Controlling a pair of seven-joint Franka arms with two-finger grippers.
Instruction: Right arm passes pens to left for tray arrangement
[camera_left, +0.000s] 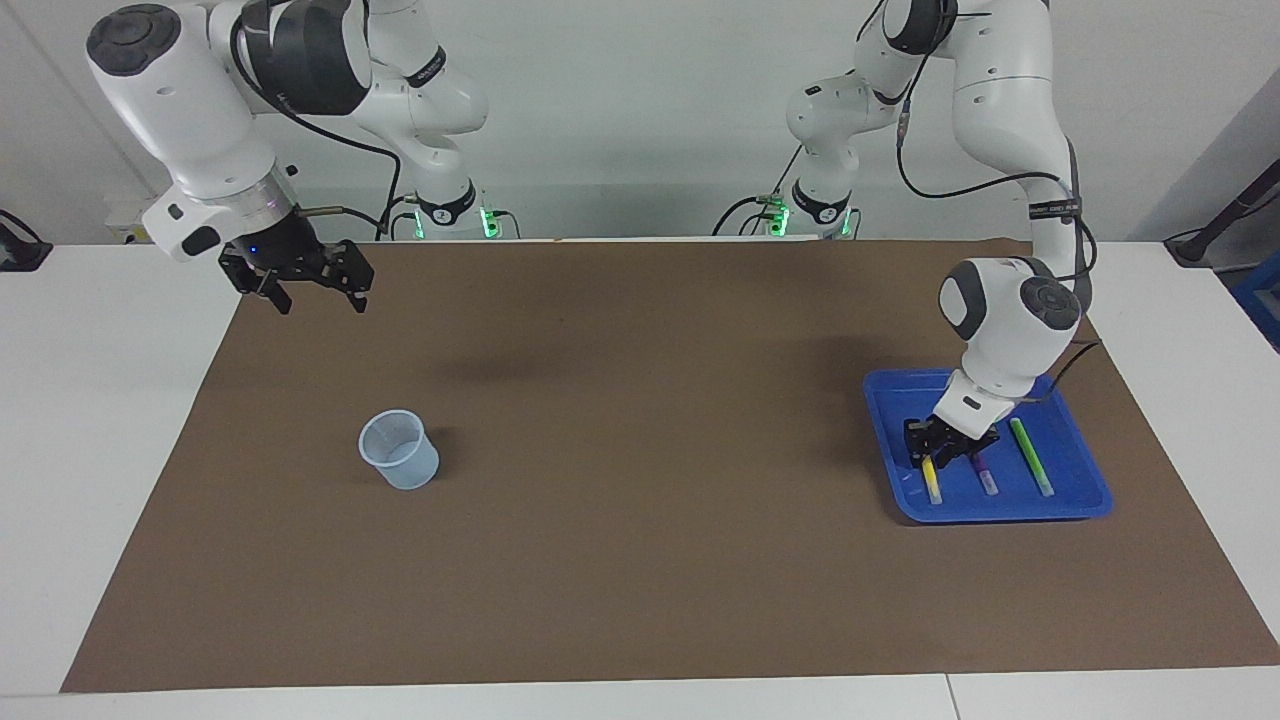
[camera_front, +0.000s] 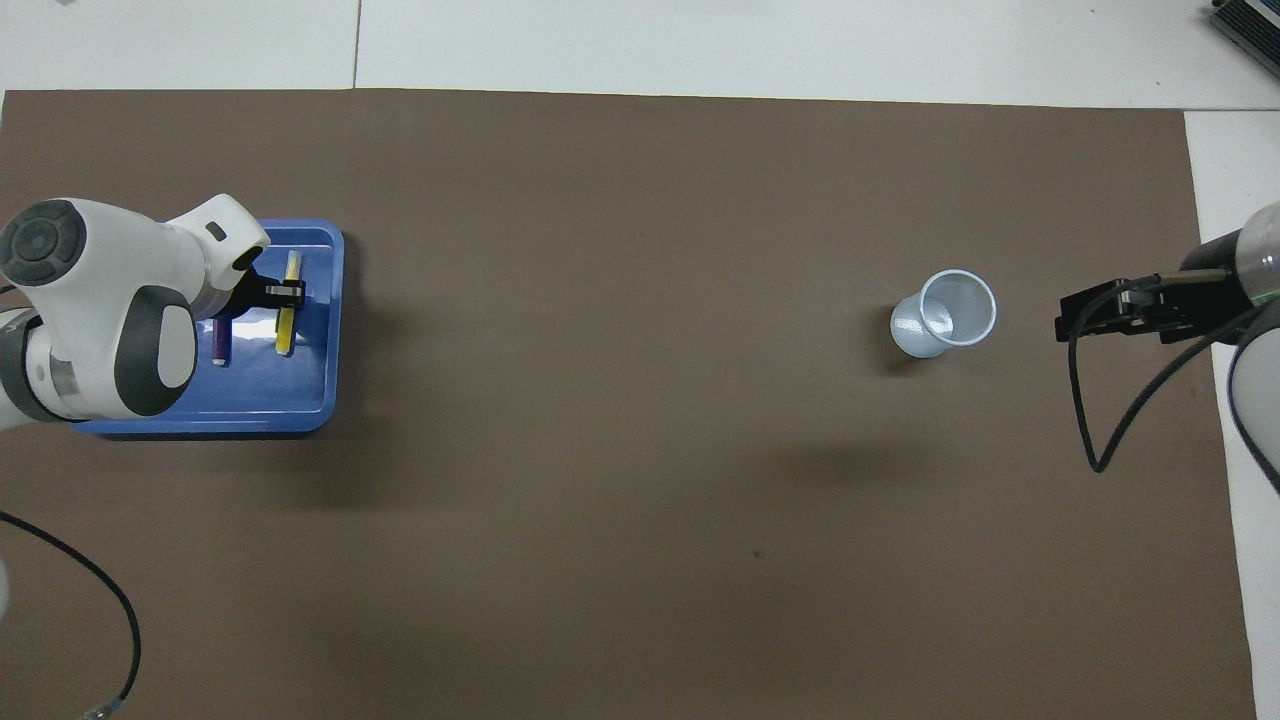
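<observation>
The blue tray (camera_left: 1085, 495) lies on the brown mat at the left arm's end of the table; it also shows in the overhead view (camera_front: 315, 390). Three pens lie side by side in it: green (camera_left: 1030, 457), purple (camera_left: 982, 475) and yellow (camera_left: 932, 482). My left gripper (camera_left: 935, 445) is down in the tray, opening around the yellow pen (camera_front: 288, 325) near its end nearer to the robots. In the overhead view the left gripper (camera_front: 285, 292) straddles that pen, the purple pen (camera_front: 220, 345) shows beside it, and the arm hides the green one. My right gripper (camera_left: 318, 298) is open, empty and raised over the mat's right-arm end.
A small translucent pale-blue cup (camera_left: 399, 450) stands upright on the mat toward the right arm's end, also in the overhead view (camera_front: 945, 313), beside the right gripper (camera_front: 1075, 322). The brown mat (camera_left: 640, 450) covers most of the white table.
</observation>
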